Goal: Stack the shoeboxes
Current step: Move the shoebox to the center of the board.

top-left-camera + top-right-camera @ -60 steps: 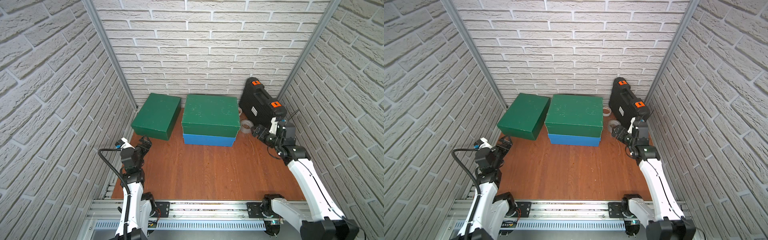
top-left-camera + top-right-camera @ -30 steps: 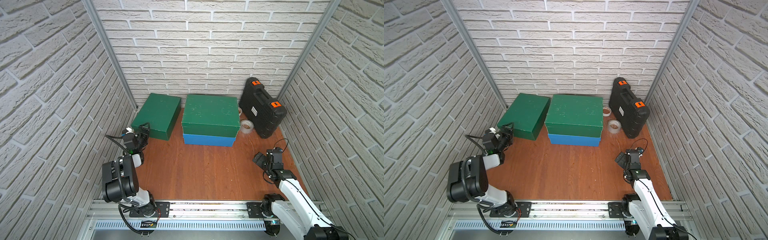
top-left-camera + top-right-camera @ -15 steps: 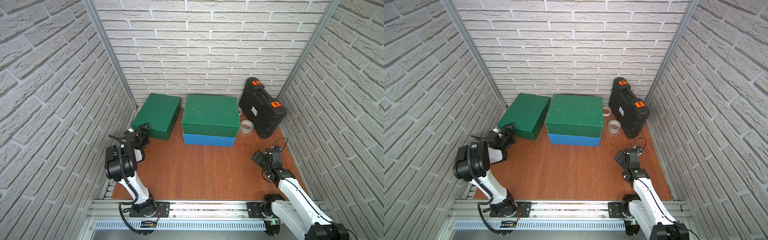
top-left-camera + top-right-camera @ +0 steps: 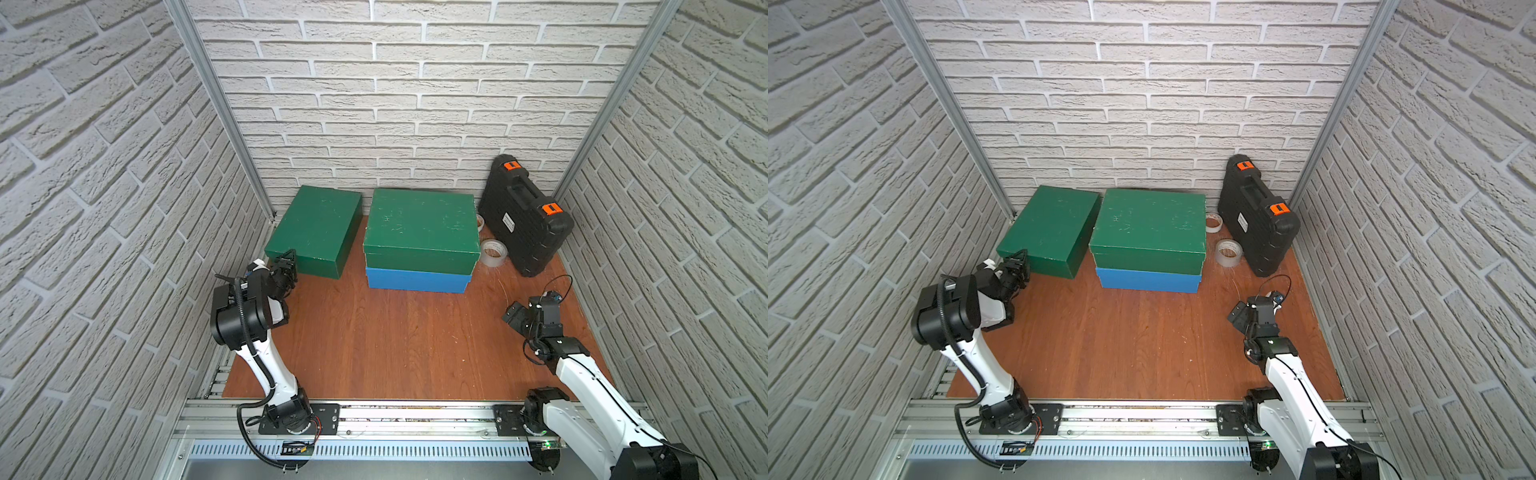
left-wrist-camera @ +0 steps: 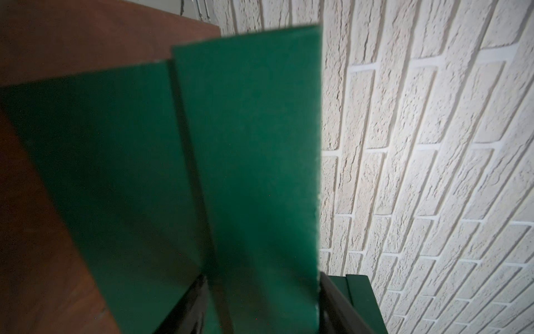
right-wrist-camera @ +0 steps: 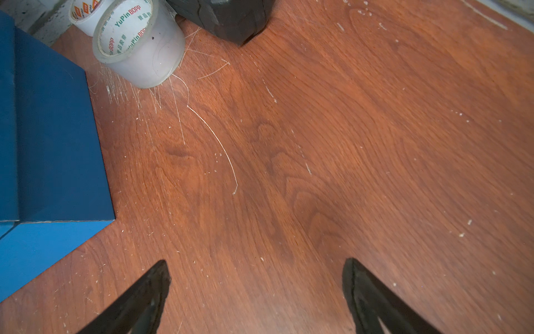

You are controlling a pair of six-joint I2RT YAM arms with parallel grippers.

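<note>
A dark green shoebox (image 4: 318, 226) lies on the wooden floor at the back left. Beside it, another green shoebox (image 4: 419, 226) sits on a blue shoebox (image 4: 415, 280); both top views show this stack. My left gripper (image 4: 286, 262) is at the lone green box's near left corner. In the left wrist view the gripper (image 5: 261, 303) has its fingers on either side of that box's lid wall (image 5: 254, 173), closing on it. My right gripper (image 4: 515, 318) hovers open over bare floor at the right, its fingers (image 6: 150, 289) holding nothing.
A black case with orange latches (image 4: 523, 216) leans in the back right corner. Two tape rolls (image 4: 493, 252) lie between it and the stack; the nearer roll (image 6: 138, 43) shows in the right wrist view. Brick walls close in on three sides.
My left gripper has moved forward to the lone green box's corner and is closing on its lid wall. The right arm pulled back from the black case earlier and has since moved only slightly.
</note>
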